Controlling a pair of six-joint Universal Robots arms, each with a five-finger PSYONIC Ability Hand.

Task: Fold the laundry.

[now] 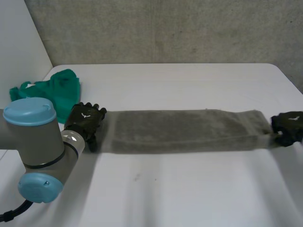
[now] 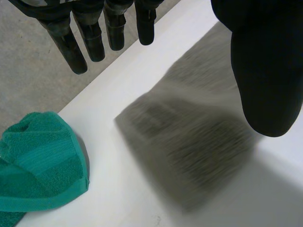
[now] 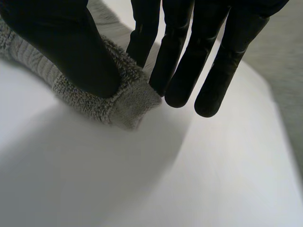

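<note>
long grey terry towel lies stretched across the white tabletop; right hand pinches one end corner, left hand spread wide above the other, so a one-sided pull may skew it

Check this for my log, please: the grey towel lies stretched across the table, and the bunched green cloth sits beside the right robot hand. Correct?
Not quite. The head view shows the green cloth beside the left robot hand, not the right robot hand. The grey towel does lie stretched across the table.
</note>
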